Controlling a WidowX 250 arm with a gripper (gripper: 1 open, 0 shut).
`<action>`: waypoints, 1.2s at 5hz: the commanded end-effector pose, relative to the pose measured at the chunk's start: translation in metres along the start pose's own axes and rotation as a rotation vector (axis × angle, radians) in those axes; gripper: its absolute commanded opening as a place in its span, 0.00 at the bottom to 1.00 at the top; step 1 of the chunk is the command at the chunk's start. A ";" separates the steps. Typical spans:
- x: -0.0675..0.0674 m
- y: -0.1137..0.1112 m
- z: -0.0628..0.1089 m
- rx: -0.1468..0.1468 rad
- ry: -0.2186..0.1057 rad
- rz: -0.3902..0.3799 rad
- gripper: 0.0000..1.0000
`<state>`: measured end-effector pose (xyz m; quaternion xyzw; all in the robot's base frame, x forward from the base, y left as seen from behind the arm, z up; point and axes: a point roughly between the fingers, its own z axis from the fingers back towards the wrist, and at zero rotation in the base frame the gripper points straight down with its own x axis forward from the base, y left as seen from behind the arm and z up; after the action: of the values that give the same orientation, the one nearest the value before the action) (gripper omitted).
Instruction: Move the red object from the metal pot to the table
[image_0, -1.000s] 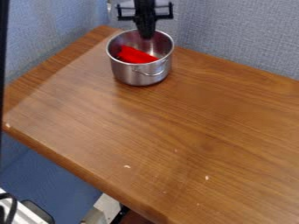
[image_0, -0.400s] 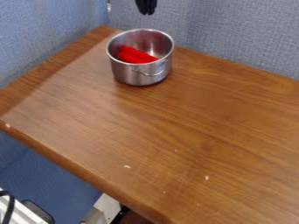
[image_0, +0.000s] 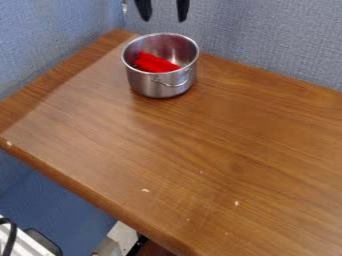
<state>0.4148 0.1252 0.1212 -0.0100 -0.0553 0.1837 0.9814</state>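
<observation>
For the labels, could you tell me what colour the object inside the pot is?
Bright red, lying in the silver pot; the camera view shows it.

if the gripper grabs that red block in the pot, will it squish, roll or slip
The red object looks like a plain matte block, so it probably stays stiff and grips well. Its flat, elongated shape suggests it won't roll. It leans against the metal pot wall, so it may shift when touched.
</observation>
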 end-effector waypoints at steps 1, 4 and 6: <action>-0.003 -0.006 0.016 0.019 -0.074 -0.005 1.00; -0.015 -0.021 -0.013 0.070 -0.032 -0.041 0.00; -0.025 -0.017 0.000 0.094 -0.056 0.076 0.00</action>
<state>0.3951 0.0985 0.0764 0.0340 -0.0190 0.2215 0.9744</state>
